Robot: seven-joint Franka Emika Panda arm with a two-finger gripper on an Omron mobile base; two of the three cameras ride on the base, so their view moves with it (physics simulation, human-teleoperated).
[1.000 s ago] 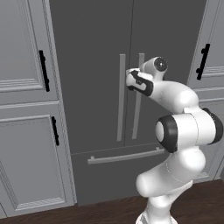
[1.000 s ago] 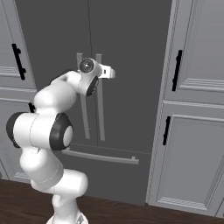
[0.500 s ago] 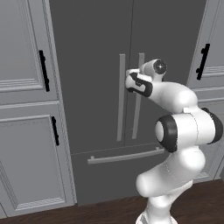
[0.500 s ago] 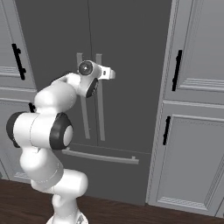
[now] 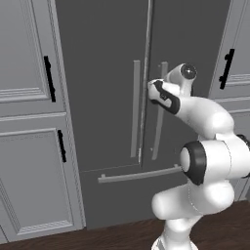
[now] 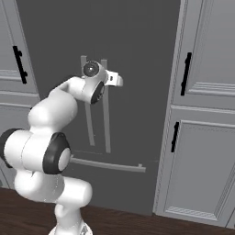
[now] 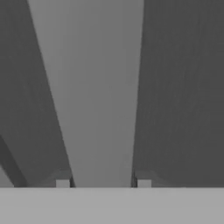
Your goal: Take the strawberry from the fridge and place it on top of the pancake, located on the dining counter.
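The fridge (image 5: 107, 73) stands with its right door just ajar in front of me, tall and dark grey, also in the right base view (image 6: 137, 41). My gripper (image 5: 155, 89) is at chest height on the right door's long light-grey handle (image 5: 157, 132). The hand view has that handle (image 7: 96, 87) running straight up between my fingertips (image 7: 62, 183), which press against both of its sides; my gripper (image 7: 103, 183) is shut on it. From the right, the gripper (image 6: 113, 79) sits against the handle (image 6: 106, 124). The strawberry is hidden behind the doors. The pancake and the dining counter are out of view.
The left door's handle (image 5: 135, 112) runs parallel just beside the held one. The bottom drawer's bar (image 5: 139, 174) lies below. Light grey panelled cabinets with black handles flank the fridge at left (image 5: 29, 122) and right (image 6: 202, 114). Dark wood floor (image 6: 137, 225) lies in front.
The fingers have closed in from wide open onto the right door handle. The arm has moved slightly and the right fridge door has come just ajar.
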